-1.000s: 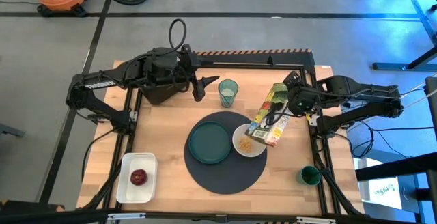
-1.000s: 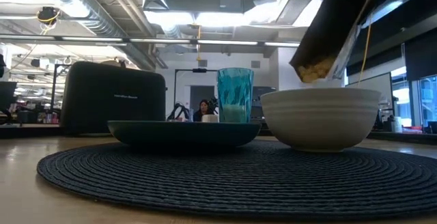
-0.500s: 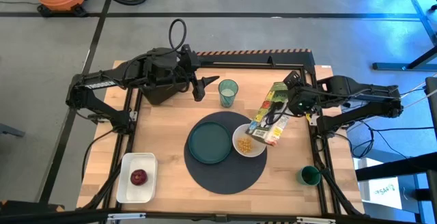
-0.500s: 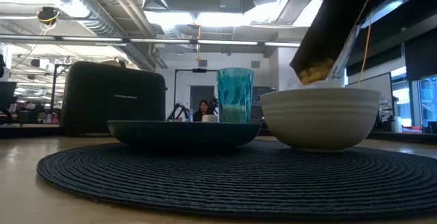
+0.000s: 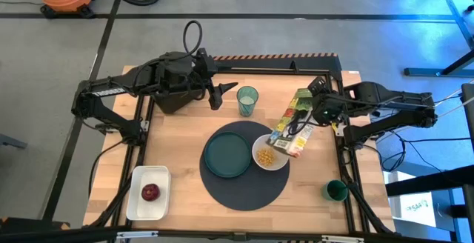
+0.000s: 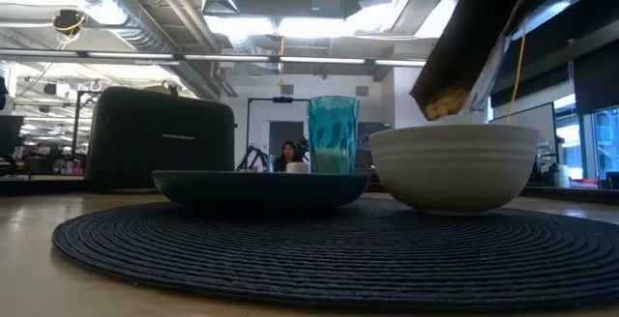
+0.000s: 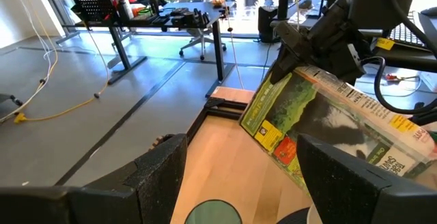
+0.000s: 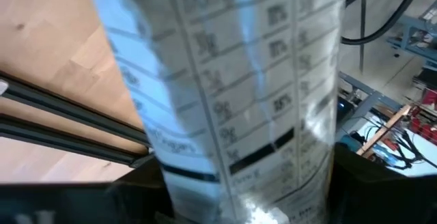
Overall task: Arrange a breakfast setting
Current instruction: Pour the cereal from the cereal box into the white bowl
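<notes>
Tilting cereal bag (image 5: 292, 129), mouth down over white bowl (image 5: 269, 154) | right pincer (image 5: 320, 110) grasping bag | left pincer (image 5: 215, 95) released

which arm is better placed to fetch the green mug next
Right, probably. The green mug stands at the table's near right corner, on the right gripper's side, though it holds the cereal bag. The left gripper waits far off by the toaster.

Left gripper (image 5: 217, 95) fingers apart, hovering; right gripper (image 5: 305, 114) fingers clamped.
</notes>
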Motion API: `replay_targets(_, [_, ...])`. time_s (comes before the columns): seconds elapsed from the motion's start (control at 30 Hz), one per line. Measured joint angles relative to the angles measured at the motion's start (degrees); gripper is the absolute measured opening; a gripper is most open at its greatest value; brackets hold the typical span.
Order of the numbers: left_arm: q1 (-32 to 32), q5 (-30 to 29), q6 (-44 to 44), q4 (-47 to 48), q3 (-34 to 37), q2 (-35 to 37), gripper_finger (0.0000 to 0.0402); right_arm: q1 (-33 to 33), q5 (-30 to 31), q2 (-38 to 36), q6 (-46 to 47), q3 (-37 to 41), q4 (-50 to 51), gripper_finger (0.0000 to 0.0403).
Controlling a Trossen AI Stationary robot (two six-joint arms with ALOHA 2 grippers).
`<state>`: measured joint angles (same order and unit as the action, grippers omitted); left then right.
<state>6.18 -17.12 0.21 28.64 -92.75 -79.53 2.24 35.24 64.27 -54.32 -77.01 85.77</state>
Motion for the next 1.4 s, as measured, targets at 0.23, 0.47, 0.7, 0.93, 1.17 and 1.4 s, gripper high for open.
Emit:
replay_targets(0.23, [0.00,0.00,0.02,0.01,0.00,0.00,0.0271,0.00,0.86,0.00,0.43,0.65,-0.04,0.0195])
replay_targets(0.47, [0.01,0.02,0.02,0.01,0.00,0.00,0.0271,0.00,1.58,0.13,1.13,0.65,0.37,0.0195])
replay_targets(0.7, [0.01,0.02,0.00,0.01,0.00,0.00,0.0271,0.00,2.35,0.13,1.44,0.67,0.64,0.0195])
replay_targets(0.93, [-0.36,-0.21,-0.04,0.01,0.00,0.00,0.0271,0.00,-1.89,0.13,1.88,0.72,1.53,0.0195])
replay_targets(1.17, [-0.73,-1.43,-0.04,0.07,0.00,-0.55,0.0271,-0.03,1.12,0.13,1.79,0.72,1.30,0.0195])
replay_targets(1.4, [-0.75,-1.36,-0.04,0.08,-0.02,-1.83,0.0271,0.00,-0.65,0.07,2.45,0.72,1.73,0.0195])
